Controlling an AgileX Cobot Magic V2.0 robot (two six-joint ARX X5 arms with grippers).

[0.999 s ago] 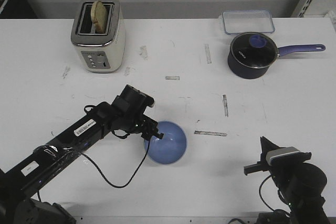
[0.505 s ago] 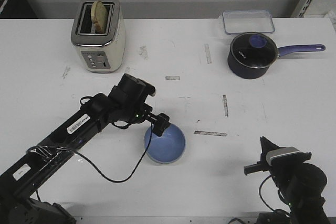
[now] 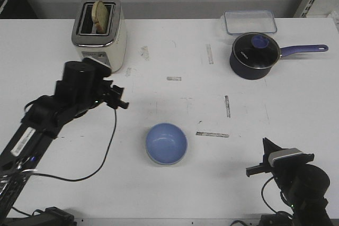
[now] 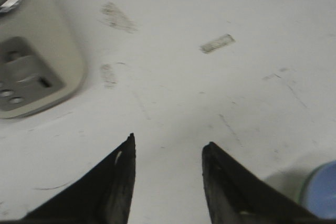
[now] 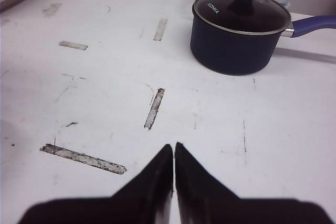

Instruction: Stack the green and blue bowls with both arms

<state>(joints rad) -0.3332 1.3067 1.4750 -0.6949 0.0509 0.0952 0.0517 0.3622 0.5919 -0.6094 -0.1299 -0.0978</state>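
The left gripper (image 3: 121, 103) is seen spread apart and empty, raised near the toaster (image 3: 99, 34). The blue bowl (image 3: 166, 143), round, matte and pale periwinkle, is set upright mid-table, nested in a bowl with a mint-green rim (image 4: 304, 192). At the near right edge, the right gripper (image 5: 174, 157) is pressed together, holding nothing.

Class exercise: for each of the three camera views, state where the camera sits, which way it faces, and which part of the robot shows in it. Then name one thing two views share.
Front view: above the robot, facing forward over the table; both arms show.
Left wrist view: on the left arm, looking down past the open left gripper at the toaster and blue bowl.
Right wrist view: low behind the shut right gripper, facing the saucepan.
Shared: front and right wrist views both show the saucepan.
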